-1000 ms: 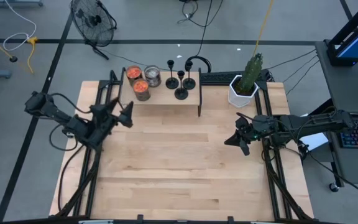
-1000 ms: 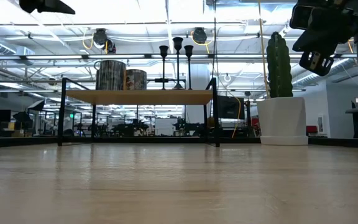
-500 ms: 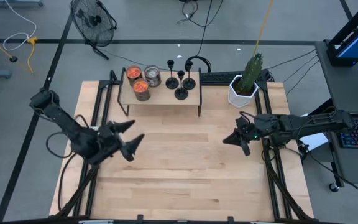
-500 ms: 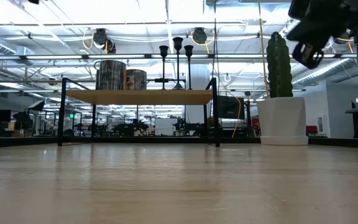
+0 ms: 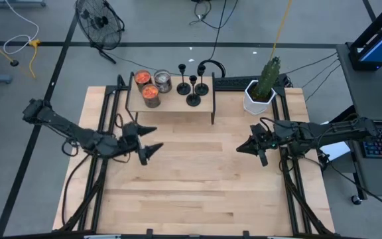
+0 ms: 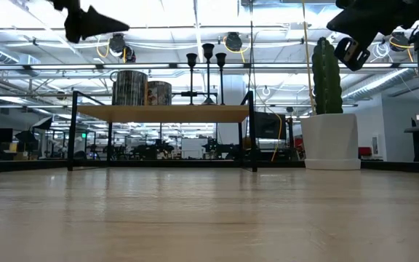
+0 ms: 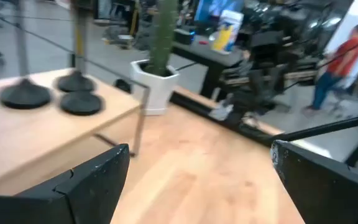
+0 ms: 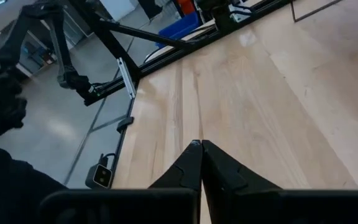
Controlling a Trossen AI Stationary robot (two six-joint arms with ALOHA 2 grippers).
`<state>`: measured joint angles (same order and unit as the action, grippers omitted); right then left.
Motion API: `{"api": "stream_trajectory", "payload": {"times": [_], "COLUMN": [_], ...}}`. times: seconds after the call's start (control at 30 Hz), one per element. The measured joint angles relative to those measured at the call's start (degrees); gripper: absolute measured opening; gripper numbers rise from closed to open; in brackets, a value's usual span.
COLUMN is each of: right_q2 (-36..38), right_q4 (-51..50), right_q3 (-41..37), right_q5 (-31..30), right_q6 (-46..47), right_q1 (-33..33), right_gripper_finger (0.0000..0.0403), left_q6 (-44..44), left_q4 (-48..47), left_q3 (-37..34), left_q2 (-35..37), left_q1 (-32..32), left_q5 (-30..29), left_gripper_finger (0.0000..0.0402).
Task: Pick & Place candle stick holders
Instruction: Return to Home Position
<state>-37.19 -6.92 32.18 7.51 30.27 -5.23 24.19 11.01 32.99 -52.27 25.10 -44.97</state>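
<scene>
The shelf has a pale wood top on a thin black frame, and the table under it is the same light wood, striped in planks. On the shelf, the three candle stick holders are plain black. Beside them two jars show mottled orange, and a can is silver-grey. Right of the shelf, a green cactus stands in a white pot. In front of the shelf, the left gripper and the right gripper are black.
</scene>
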Motion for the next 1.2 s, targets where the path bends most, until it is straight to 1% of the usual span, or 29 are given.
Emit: {"api": "stream_trajectory", "payload": {"times": [0.13,0.27,0.3,0.4,0.6,0.7,0.87,0.97,1.03,1.2], "right_q2": [0.0,0.3,0.5,1.2,3.4,4.7,7.9,10.3,12.1,17.5], "right_q4": [-0.1,-0.1,-0.1,-0.2,-0.2,-1.1,-5.1,-5.8,-6.0,-8.4], "right_q3": [0.0,0.0,0.0,0.0,0.0,0.0,0.0,0.0,0.0,-0.3], "right_q5": [0.0,0.0,0.0,0.0,0.0,0.0,0.0,0.0,0.1,0.1], "right_q6": [-1.8,-3.4,-3.7,-4.6,-6.0,-7.1,-8.1,-9.7,-11.1,-11.7], "right_q1": [0.0,0.0,0.0,0.0,0.0,0.0,0.0,0.0,0.0,0.0], "right_gripper_finger": [0.0000,0.0000,0.0000,0.0000,0.0000,0.0000,0.0000,0.0000,0.0000,0.0000], "left_q6": [0.6,1.7,1.9,1.9,1.3,2.2,3.0,1.8,1.6,-0.3], "left_q4": [-9.8,-18.1,-18.8,-17.0,-4.1,-1.9,-1.8,-2.4,-4.6,-10.0], "left_q3": [0.0,0.0,-0.4,-3.7,-14.4,-18.0,-20.6,-21.4,-21.6,-21.6], "left_q2": [5.9,11.6,12.7,16.0,21.4,22.8,24.8,27.7,30.3,38.0], "left_q1": [-2.6,-3.3,-3.3,-3.3,-3.3,-3.3,-4.3,-6.7,-8.6,-12.8], "left_q5": [0.1,0.5,0.5,1.1,6.5,7.1,6.3,6.2,6.2,11.1], "left_gripper_finger": [0.0399,0.0399,0.0399,0.0399,0.0399,0.0399,0.0399,0.0399,0.0399,0.0399]}}
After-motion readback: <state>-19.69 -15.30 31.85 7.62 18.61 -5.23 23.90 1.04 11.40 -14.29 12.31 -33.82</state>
